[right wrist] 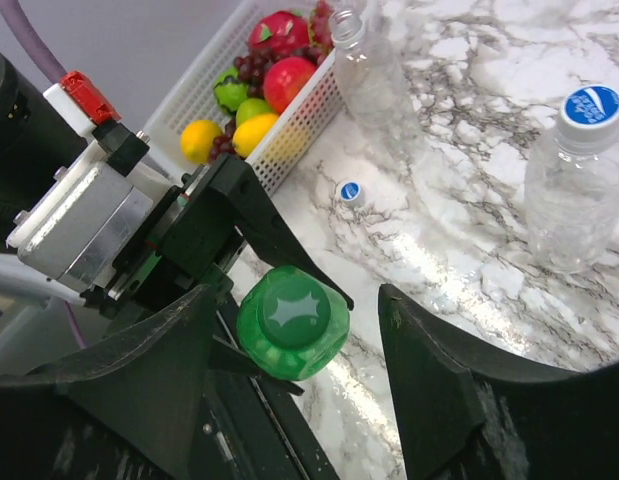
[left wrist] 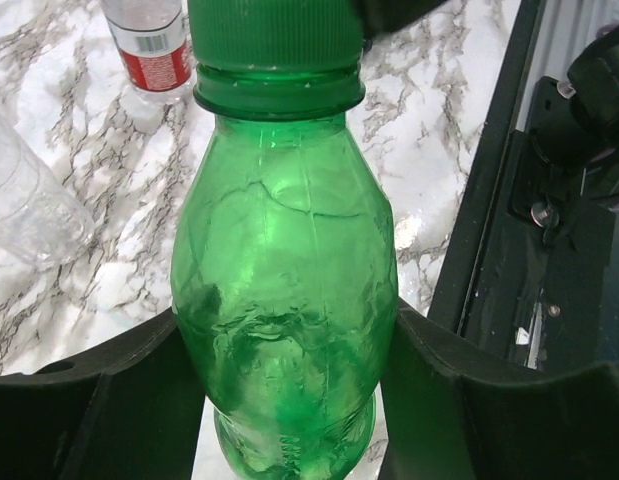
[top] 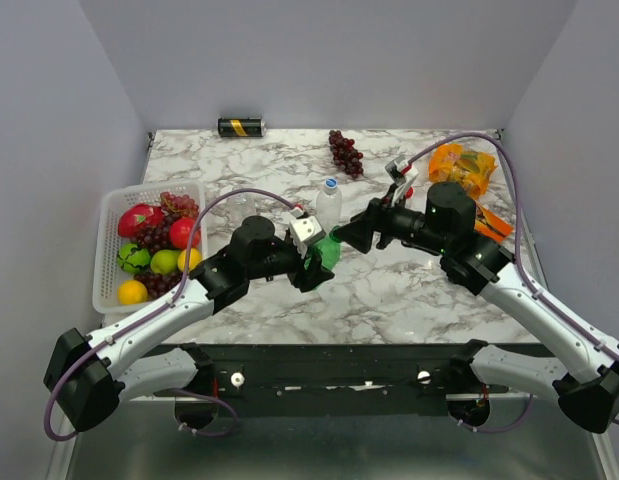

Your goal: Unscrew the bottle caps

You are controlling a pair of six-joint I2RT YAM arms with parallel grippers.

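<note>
The left gripper (left wrist: 286, 385) is clamping the green bottle (left wrist: 284, 270) around its lower body, both fingers pressing into the sides, and is holding it tilted over the middle of the marble table (top: 409, 290). The bottle's green cap (right wrist: 292, 322) is pointing straight at the right gripper (right wrist: 301, 300). That gripper is standing wide open with a finger on either side of the cap, so the cap is sitting in the gap, not pinched. Just beyond the green bottle, a clear bottle (right wrist: 574, 180) with a blue top is standing upright. Another clear bottle (right wrist: 374, 80) is standing uncapped beside the fruit basket (right wrist: 289, 120), with a loose blue cap (right wrist: 351, 191) resting on the marble near it. A red-label bottle (left wrist: 149, 45) is showing past the green cap in the left wrist view.
</note>
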